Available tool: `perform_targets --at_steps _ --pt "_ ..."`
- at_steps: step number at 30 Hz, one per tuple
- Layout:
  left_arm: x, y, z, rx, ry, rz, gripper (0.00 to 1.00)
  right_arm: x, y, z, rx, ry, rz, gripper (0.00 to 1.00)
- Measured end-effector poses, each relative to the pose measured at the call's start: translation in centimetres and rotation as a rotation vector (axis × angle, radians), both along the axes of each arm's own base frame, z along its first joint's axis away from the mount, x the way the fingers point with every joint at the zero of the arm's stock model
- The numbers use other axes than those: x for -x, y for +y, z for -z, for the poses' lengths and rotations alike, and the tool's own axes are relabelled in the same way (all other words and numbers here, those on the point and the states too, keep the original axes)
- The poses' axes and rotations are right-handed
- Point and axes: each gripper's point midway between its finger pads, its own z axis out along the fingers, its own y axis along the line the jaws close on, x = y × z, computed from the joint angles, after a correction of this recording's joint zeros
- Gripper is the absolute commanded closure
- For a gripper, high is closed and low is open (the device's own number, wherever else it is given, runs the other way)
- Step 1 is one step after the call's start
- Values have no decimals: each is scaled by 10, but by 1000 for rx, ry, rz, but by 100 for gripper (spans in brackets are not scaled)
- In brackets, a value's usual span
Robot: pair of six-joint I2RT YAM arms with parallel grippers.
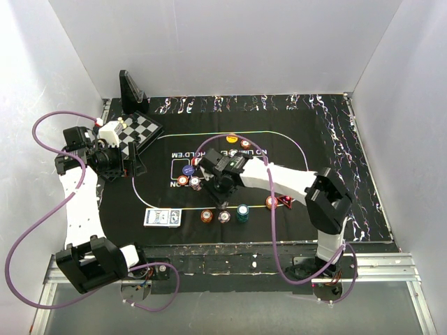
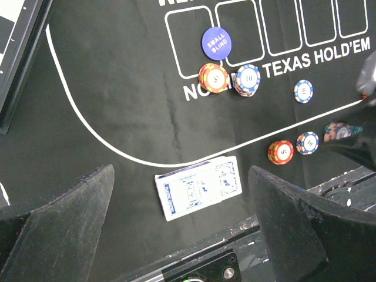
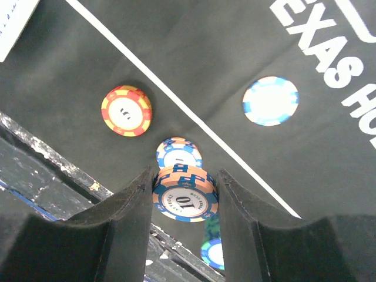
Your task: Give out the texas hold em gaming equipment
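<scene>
Right wrist view: right gripper [image 3: 186, 175] clamps an orange-and-blue chip [image 3: 185, 201].
Left gripper [image 2: 181, 176]: wide open, empty.
Done: several chips [image 2: 213, 77] spread on the mat [image 2: 117, 88].
Remaining: cards [image 2: 198, 188] likely undealt, one pile.

- Left arm [image 1: 73, 202]: white links, black joint blocks; a purple cable [image 1: 36, 130] loops behind the left pincer [image 1: 127, 158].
- Right arm [image 1: 286, 180]: same build, purple cable behind the right pincer [image 1: 223, 201].
- Fingers [image 3: 126, 229]: matte black wedges.
</scene>
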Motion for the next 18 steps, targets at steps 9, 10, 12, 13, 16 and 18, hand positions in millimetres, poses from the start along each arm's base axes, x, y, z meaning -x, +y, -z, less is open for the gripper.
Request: perform_targets --at_steps 9,10,12,13,16,18 --pt "1 2 -2 -15 -6 -2 0 -73 -44 -31 -50 -58 271 99" --pt "1 2 -2 -17 -7 -2 0 -85 -56 -30 -41 -60 322 99" --pt "1 2 -2 -20 -9 -3 0 -100 -74 -27 -23 -64 398 99" --pt "0 2 -3 -20 -10 -3 0 -106 -87 -23 -3 -65 441 99" --pt "-1 3 -6 -23 -18 -3 0 -114 -115 -8 44 -52 536 99" --pt "-1 3 -7 -25 -21 -3 0 -112 -131 4 79 -30 590 99"
